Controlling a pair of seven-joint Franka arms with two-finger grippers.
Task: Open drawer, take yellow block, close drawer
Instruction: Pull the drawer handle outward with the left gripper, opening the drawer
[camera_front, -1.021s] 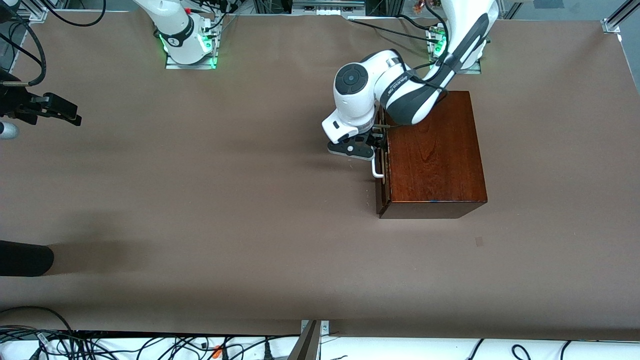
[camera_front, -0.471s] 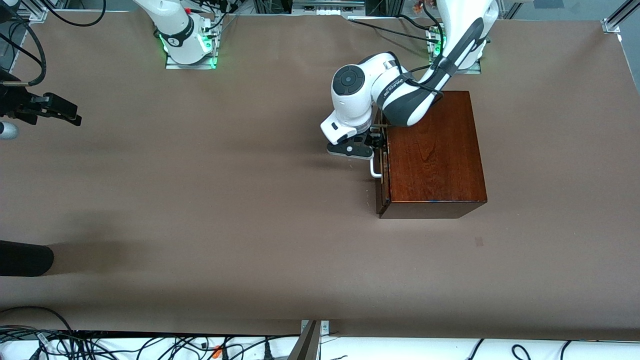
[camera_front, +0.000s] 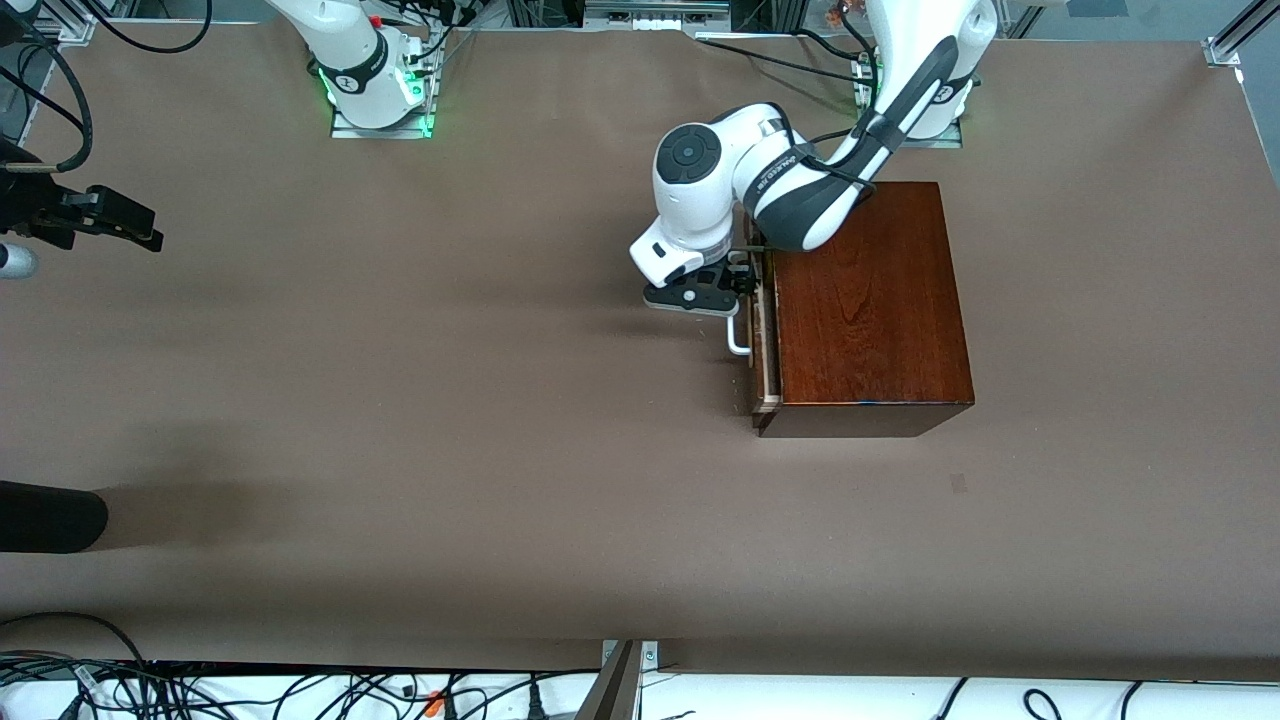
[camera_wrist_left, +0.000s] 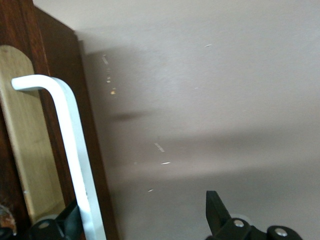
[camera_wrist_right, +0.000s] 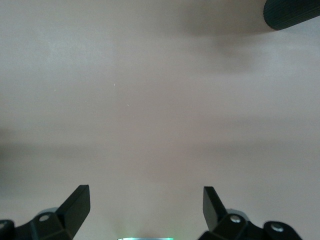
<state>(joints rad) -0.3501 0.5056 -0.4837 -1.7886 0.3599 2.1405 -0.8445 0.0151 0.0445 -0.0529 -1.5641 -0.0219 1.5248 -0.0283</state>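
Observation:
The dark mahogany box (camera_front: 865, 300) stands on the table near the left arm's base. Its drawer (camera_front: 762, 370) is pulled out a little, and a thin strip of pale wood shows. My left gripper (camera_front: 745, 285) is at the white bar handle (camera_front: 737, 338). In the left wrist view the gripper (camera_wrist_left: 142, 210) is open, with the handle (camera_wrist_left: 70, 150) between its fingers and close against one finger (camera_wrist_left: 70, 217). The yellow block is hidden. My right gripper (camera_front: 140, 230) waits open over bare table at the right arm's end, and it also shows in the right wrist view (camera_wrist_right: 145, 196).
A black cylinder (camera_front: 50, 515) lies at the table's edge at the right arm's end, nearer to the front camera than the right gripper. It also shows in the right wrist view (camera_wrist_right: 292, 12). Cables lie along the table's front edge.
My left gripper has moved toward the right arm's end with the handle. The drawer has slid a little way out of the box. The right arm has not moved.

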